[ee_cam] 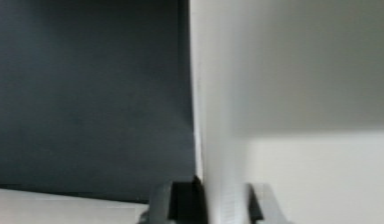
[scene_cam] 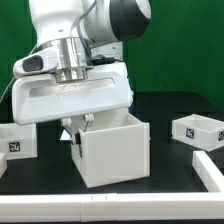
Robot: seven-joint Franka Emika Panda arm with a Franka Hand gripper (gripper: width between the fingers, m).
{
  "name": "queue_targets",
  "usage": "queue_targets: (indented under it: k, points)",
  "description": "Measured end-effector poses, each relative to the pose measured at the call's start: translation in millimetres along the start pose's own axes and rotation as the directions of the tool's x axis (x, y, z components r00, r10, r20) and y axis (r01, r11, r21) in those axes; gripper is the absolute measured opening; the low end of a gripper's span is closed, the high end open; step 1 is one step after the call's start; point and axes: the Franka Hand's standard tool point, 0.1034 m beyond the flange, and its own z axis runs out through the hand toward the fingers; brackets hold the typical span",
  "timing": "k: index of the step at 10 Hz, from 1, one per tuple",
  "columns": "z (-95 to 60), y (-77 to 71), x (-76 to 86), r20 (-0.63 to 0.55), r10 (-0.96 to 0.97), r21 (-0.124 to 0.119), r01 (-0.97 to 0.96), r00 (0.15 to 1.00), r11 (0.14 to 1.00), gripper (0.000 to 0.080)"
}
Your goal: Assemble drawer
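Arm: the Panda arm (scene_cam: pixel 75 40) hung over the middle of the black table (scene_cam: pixel 160 108), wrist pointing down at a slant.
Gripper: down at the casing's top rim went the gripper (scene_cam: pixel 78 124) (ee_cam: pixel 221 203), and it was pinched tight on a thin white wall, with a black finger (ee_cam: pixel 178 203) pressed on each side.
Casing: the white cube casing (scene_cam: pixel 110 152) stood upright mid-table with its top open. The grip sat on the rim toward the exterior view's left.
Wrist view: the clamped wall showed edge-on, rising from between the fingers, with dark table on one side and pale casing on the other.
Drawer: the drawer (scene_cam: pixel 197 128), a low white open-topped tray with a square tag on its front, sat on the table at the exterior view's right, well apart from the casing and nowhere near the gripper.
Other drawer: the other drawer (scene_cam: pixel 15 138), also tagged, sat at the exterior view's left, cut off by the picture's edge.
Rail: a white rail (scene_cam: pixel 100 208) ran along the table's front and turned a corner near the drawer.
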Motion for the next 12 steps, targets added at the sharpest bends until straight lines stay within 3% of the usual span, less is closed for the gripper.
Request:
queue_targets:
  k: [1,2,3,4,5,6,7,8,9,11,12]
  points:
    - [0.0,0.0,0.0,0.0,0.0,0.0,0.0,1.0,1.0,0.0031]
    - [-0.8,-4.7,2.0,0.022,0.054,0.023,-0.055,0.998,0.998,0.0031]
    - [-11.8,-12.0,12.9,0.075,0.111,0.059,-0.116,0.991,0.992,0.0031]
    - [-21.2,-16.6,14.5,0.116,0.154,0.067,-0.162,0.981,0.985,0.0031]
    - [-29.7,-33.6,7.5,0.246,0.217,0.084,-0.244,0.945,0.966,0.0031]
    - [-41.0,-42.6,16.2,0.36,0.236,0.057,-0.274,0.902,0.96,0.0031]
    - [-40.1,-46.9,27.2,0.393,0.271,0.051,-0.315,0.879,0.948,0.0031]
    - [-32.8,-52.0,24.2,0.412,0.313,0.055,-0.367,0.855,0.929,0.0031]
    - [-33.8,-56.1,18.5,0.462,0.293,0.07,-0.364,0.837,0.929,0.0031]
    - [-34.3,-54.8,18.9,0.47,0.286,0.074,-0.361,0.835,0.93,0.0031]
    - [-50.0,-50.8,7.5,0.581,0.252,0.061,-0.35,0.774,0.935,0.0031]
